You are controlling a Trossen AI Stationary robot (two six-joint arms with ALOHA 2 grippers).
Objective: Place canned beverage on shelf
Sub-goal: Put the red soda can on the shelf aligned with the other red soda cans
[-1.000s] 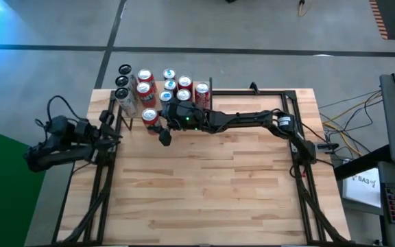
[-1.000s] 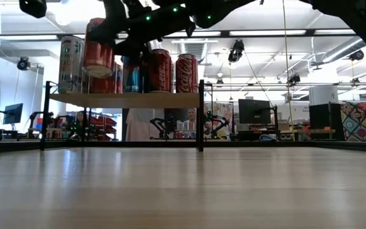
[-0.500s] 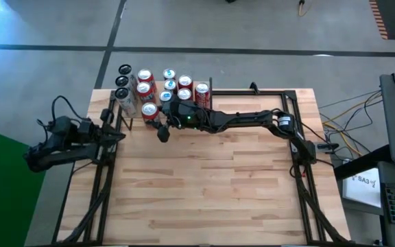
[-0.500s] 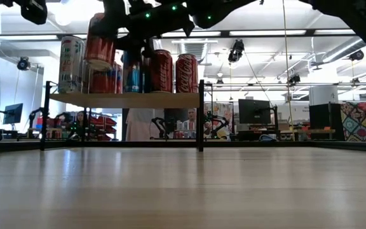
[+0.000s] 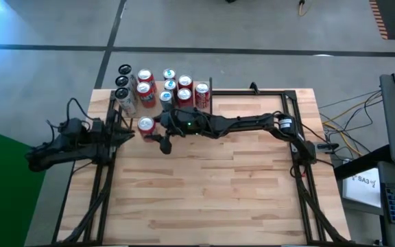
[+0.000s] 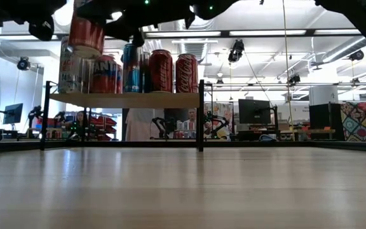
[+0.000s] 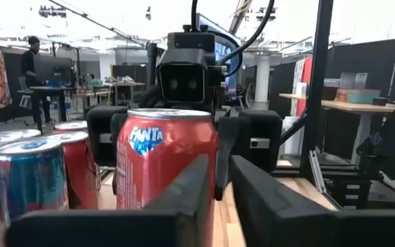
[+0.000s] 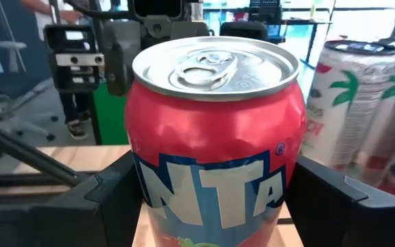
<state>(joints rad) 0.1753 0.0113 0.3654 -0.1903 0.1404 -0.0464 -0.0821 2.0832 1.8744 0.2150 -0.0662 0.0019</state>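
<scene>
So the right end effector (image 5: pixel 147 128) has a red Fanta can (image 5: pixel 146 125) clamped between its fingers, held in the air just off the front-left corner of the shelf (image 6: pixel 124 100), above the worktop (image 5: pixel 211 185). The shelf's already packed with cans (image 5: pixel 175 89). The left end effector (image 5: pixel 130 135) sits just beside the can with its fingers nearly together, holding nothing.

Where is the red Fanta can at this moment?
In the high view, the red Fanta can is held between the fingers of the right gripper, at the table's far left, just in front of the cans standing on the shelf.
</scene>
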